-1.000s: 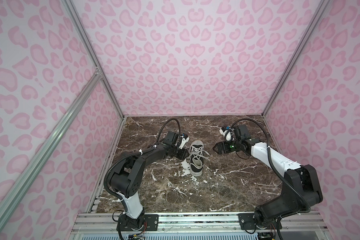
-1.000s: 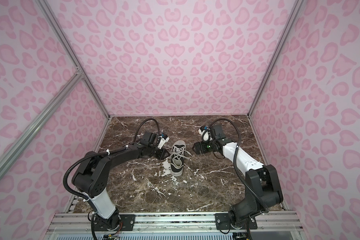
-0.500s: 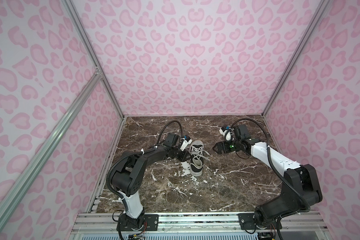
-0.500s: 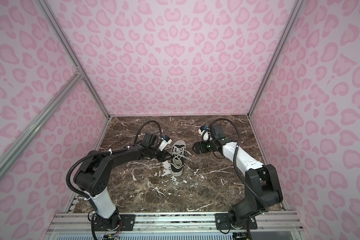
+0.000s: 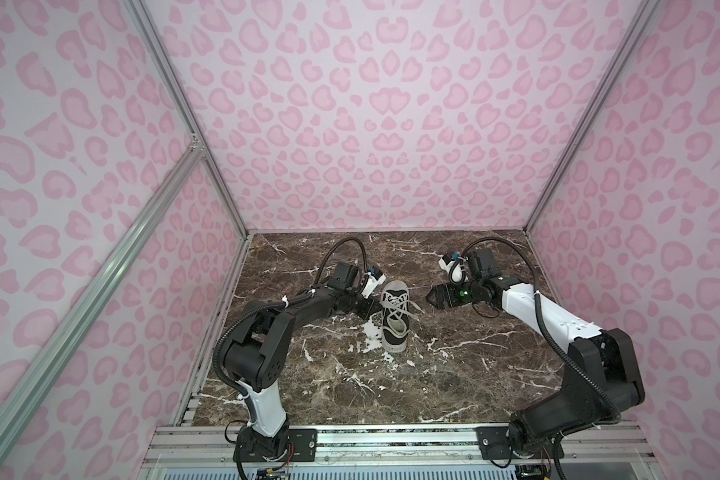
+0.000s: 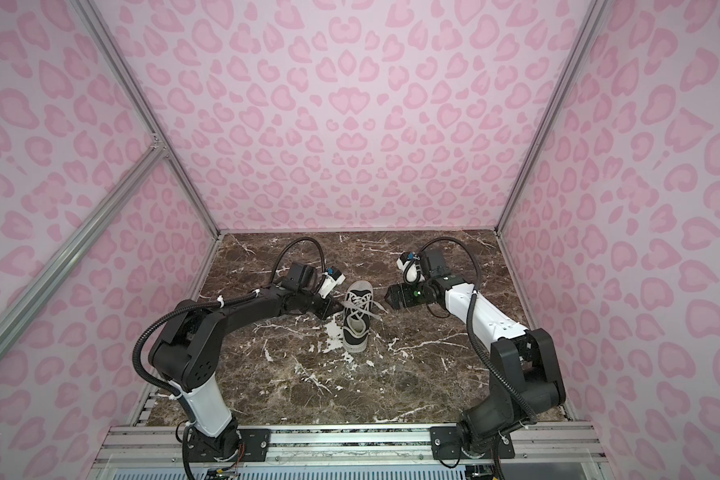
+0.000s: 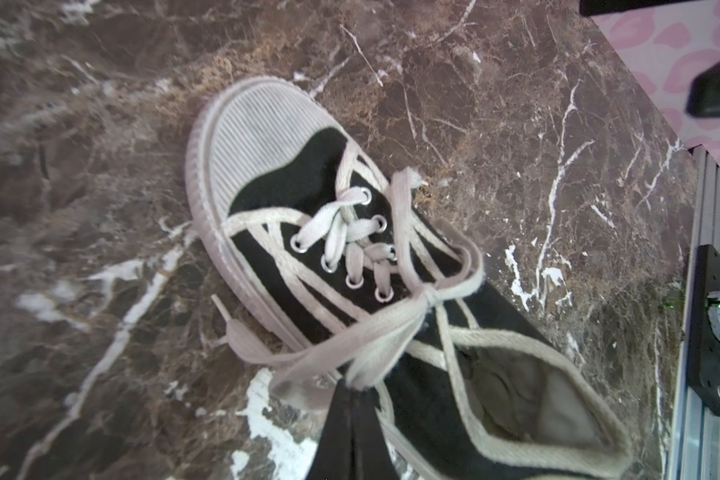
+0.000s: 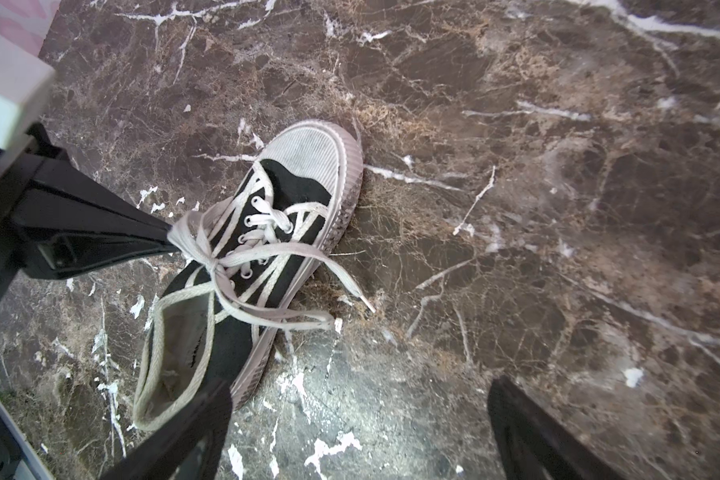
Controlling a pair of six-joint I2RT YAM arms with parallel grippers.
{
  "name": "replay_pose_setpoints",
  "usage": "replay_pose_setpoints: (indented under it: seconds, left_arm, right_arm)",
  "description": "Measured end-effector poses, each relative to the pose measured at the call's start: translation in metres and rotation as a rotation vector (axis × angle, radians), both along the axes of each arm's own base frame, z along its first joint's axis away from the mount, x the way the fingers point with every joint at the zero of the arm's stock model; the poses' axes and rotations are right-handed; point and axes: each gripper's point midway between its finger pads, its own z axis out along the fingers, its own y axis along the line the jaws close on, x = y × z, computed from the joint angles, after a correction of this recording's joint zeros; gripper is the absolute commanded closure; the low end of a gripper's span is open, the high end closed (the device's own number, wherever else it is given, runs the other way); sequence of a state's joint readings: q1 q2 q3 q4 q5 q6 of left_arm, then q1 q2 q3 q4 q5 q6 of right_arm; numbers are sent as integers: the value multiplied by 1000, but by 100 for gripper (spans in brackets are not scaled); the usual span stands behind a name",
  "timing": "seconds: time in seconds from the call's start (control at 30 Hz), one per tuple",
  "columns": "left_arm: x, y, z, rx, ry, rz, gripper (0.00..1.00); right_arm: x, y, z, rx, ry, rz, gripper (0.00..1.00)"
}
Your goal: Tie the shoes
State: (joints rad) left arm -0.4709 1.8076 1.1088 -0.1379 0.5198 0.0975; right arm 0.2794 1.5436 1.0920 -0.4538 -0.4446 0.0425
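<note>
**Fig.** We show one black canvas sneaker [image 5: 395, 322], seen in both top views standing upright on its sole near the middle of the dark marble tabletop [image 5: 454, 374]. The toe points to the back wall and the heel to the near edge. The ribbed toe cap [image 7: 262, 133] and sole rim are white and the lining [image 7: 549, 399] is pale. We note off-white flat laces [image 7: 341, 232] crossing the eyelets and meeting in a knot [image 8: 213, 262]. One loop [image 8: 184, 232] stretches sideways to the left in the top views. A second loop [image 8: 308, 322] lies slack on the right, beside a free end [image 8: 352, 289] on the marble.

Pink spotted walls [image 5: 371, 124], aluminium posts [image 5: 173, 83] — brown veined marble floor [image 5: 454, 374]
</note>
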Motion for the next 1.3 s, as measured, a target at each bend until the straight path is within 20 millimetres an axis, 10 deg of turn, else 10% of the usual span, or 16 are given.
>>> replay_pose_setpoints:
  seconds: [0.63,1.3]
  left_arm:
    - [15,6,1,269,-196,-53,96]
    - [17,-12,-7,167,-205,-121,96]
  right_arm:
    - [0,1,0,0,2,2,2]
    - [-7,-1,-2,-4,10,3,2]
